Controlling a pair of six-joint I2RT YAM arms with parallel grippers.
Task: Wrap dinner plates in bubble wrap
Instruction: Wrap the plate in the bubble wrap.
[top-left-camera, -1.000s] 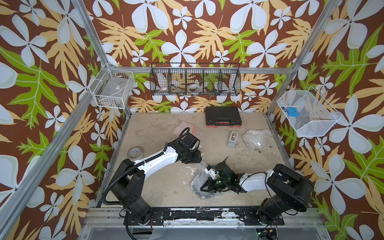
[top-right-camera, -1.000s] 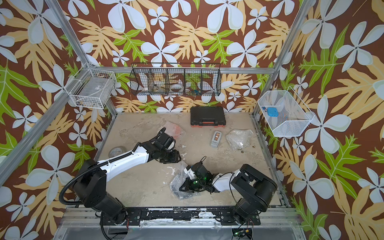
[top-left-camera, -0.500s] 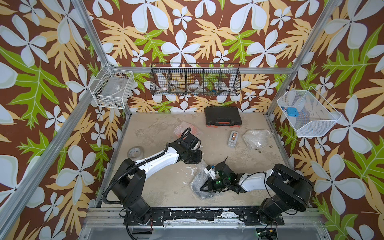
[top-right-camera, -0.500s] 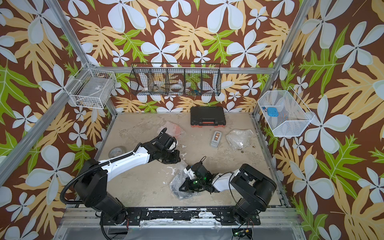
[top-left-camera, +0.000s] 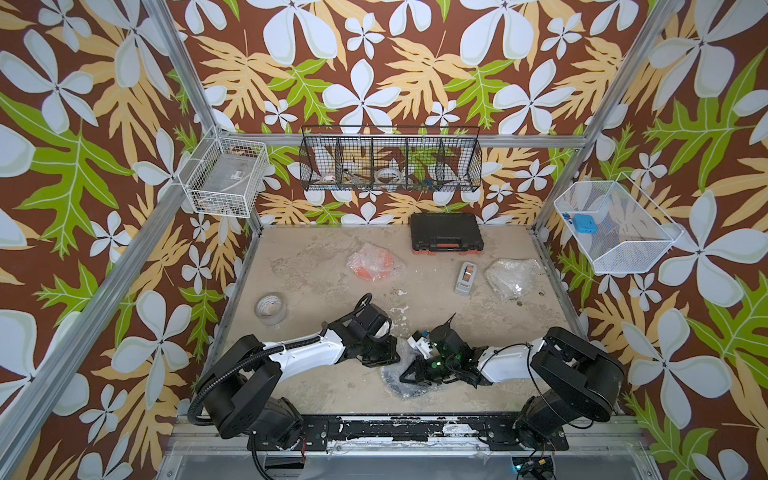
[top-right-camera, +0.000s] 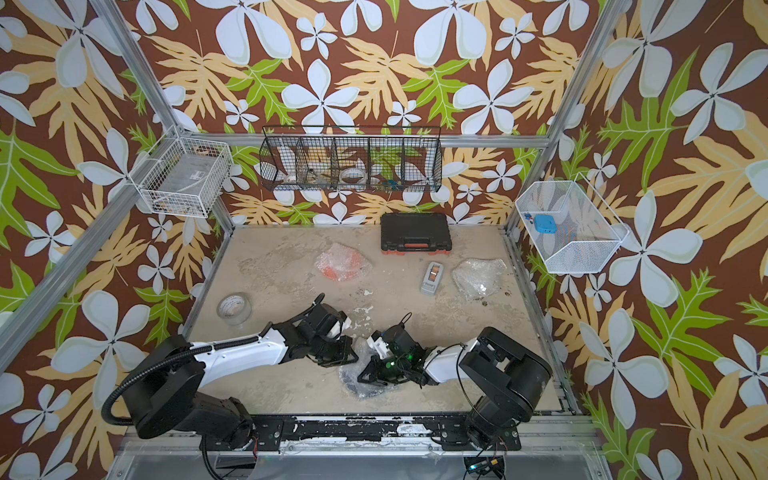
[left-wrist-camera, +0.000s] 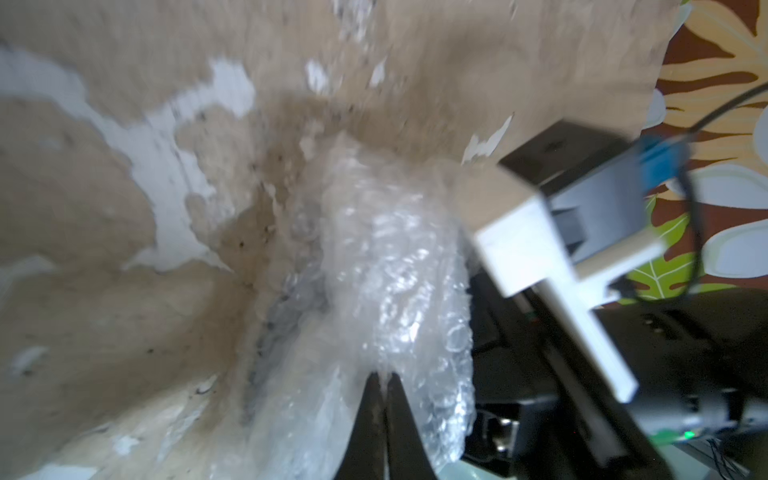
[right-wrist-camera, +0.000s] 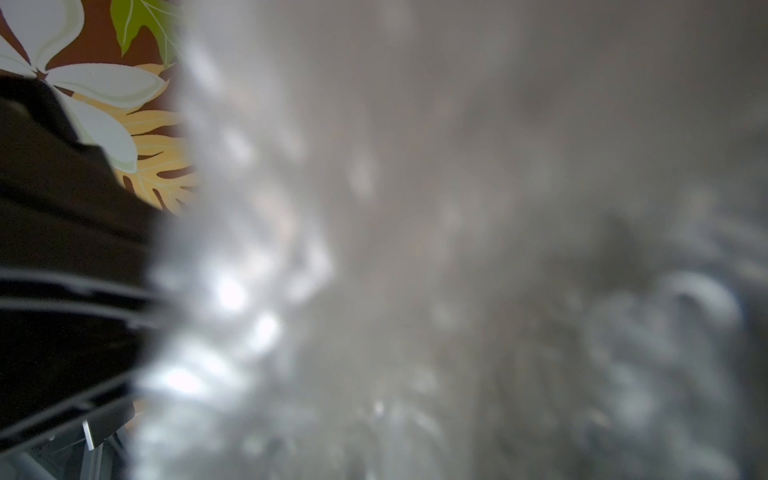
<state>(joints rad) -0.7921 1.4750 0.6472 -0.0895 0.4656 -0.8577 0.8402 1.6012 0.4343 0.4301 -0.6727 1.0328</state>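
Moved since the earlier frame: left gripper (top-left-camera: 390, 358), brought away from mid-table toward the front edge and closed from half-open; an orange plate (top-left-camera: 372, 264) wrapped in clear sheeting is thereby uncovered near the middle of the back half of the table (top-left-camera: 311, 382). Left gripper, wrist view (left-wrist-camera: 381, 380): jaws pressed together, a raised fold of bubble wrap (left-wrist-camera: 395, 270) pinched between the tips. Bubble wrap (top-left-camera: 397, 386): crumpled over a dark round shape, laid near the middle of the front edge, directly below and between both grippers. Right gripper (top-left-camera: 405, 376): closed, tips lying on the same bundle from the right side; whether any sheet is pinched cannot be told, its wrist view being filled with blurred wrap (right-wrist-camera: 415, 249). Whitish wrapped bundle (top-left-camera: 511, 276): near the right edge, well apart from both grippers. Tape roll (top-left-camera: 270, 307): near the left edge. Grey tape dispenser (top-left-camera: 465, 278): just beside the whitish bundle. Black case (top-left-camera: 446, 237): at the back edge.
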